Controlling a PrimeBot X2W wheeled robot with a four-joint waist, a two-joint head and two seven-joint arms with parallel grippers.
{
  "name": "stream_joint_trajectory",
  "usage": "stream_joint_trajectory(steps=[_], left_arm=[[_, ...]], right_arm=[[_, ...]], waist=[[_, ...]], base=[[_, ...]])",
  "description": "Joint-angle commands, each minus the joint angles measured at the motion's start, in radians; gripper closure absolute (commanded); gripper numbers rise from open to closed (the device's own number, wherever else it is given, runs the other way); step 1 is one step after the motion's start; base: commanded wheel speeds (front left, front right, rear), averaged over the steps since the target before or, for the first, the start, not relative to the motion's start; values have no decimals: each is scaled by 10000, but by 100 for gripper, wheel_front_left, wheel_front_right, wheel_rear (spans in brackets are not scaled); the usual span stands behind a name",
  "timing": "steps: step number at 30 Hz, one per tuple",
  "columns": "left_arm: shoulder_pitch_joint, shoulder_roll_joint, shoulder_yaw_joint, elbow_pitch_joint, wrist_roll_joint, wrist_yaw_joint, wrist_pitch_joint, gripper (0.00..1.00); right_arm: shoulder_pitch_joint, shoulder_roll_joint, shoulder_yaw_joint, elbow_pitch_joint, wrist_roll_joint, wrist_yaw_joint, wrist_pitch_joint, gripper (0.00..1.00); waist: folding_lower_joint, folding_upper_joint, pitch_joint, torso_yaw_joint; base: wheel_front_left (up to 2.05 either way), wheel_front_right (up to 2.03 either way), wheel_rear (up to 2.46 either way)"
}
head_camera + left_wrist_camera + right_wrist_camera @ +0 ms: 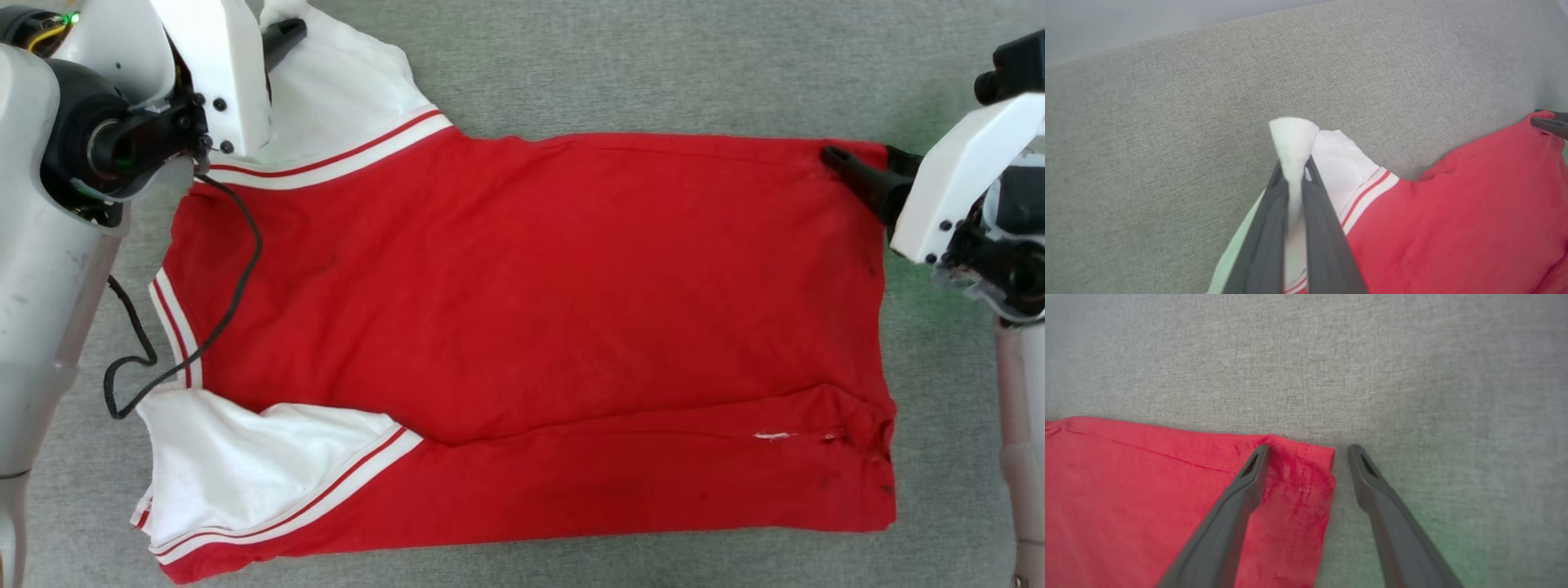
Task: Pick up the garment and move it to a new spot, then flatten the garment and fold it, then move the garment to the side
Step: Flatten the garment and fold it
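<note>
Left fingers (1267, 228) clamp the garment (522, 286); right fingers (1237, 506) straddle its red corner.

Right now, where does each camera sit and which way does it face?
Head view: from the head, down at a red soft-fabric shirt with white sleeves; left gripper, right gripper show.
Left wrist view: along its shut fingers pinching a white sleeve.
Right wrist view: along its open fingers straddling a red corner.
Shared: head and left wrist views show that corner.
</note>
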Motion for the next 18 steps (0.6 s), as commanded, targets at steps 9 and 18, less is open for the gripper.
stream_joint_trajectory(steps=[9, 18], left_arm=[[442, 29, 84, -80, -22, -107, -459, 100], [1797, 142, 710, -105, -576, 28, -1604, 100]], right_arm=[[379, 329, 70, 595, 20, -12, 876, 100], [737, -168, 204, -925, -201, -12, -543, 100]], waist=[[0, 0, -169, 227], [0, 0, -1266, 314]], base=[[0, 0, 0], [0, 0, 0]])
